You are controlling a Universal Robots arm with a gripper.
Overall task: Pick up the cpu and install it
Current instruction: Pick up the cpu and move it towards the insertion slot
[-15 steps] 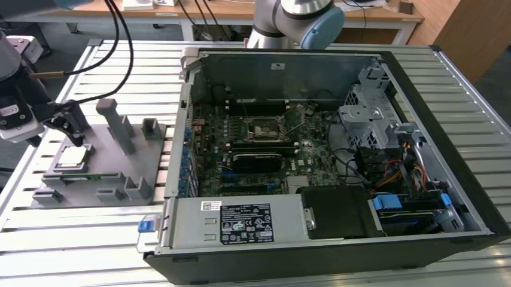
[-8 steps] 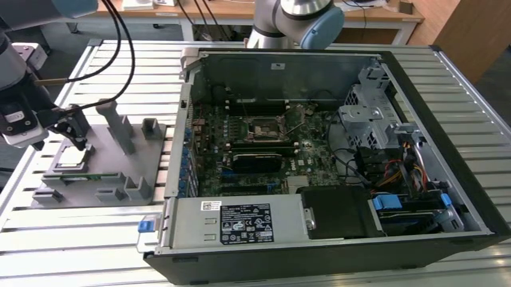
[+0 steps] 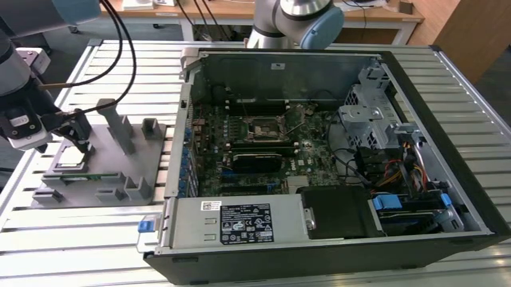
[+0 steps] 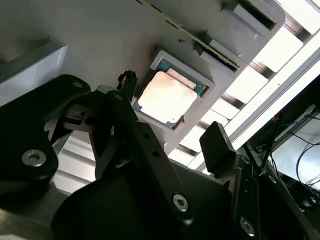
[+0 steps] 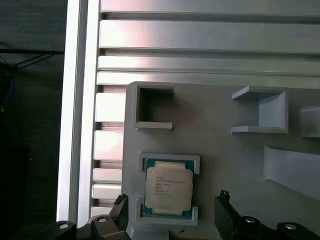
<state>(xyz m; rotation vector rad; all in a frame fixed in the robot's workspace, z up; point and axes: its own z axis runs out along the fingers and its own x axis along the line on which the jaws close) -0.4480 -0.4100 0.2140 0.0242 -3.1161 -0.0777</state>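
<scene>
The cpu [image 5: 168,187] is a thin square chip with a pale metal top, lying flat in a framed pocket of the grey fixture [image 5: 225,150]. In the second wrist view the cpu [image 4: 166,96] sits in the same pocket. My gripper [image 5: 171,200] hangs just above it, open, with one black finger on each side of the chip and nothing held. In the exterior view my gripper [image 3: 81,143] is over the grey fixture [image 3: 108,164] at the exterior view's left, and the cpu [image 3: 70,157] shows as a pale square beneath it.
An open computer case [image 3: 447,197] lies at the exterior view's right, with the motherboard's bare cpu socket [image 3: 266,127] near its middle. Upright grey posts [image 3: 118,125] stand on the fixture, and a green memory stick [image 3: 84,177] lies along its front. A slatted aluminium table [image 3: 72,239] carries everything.
</scene>
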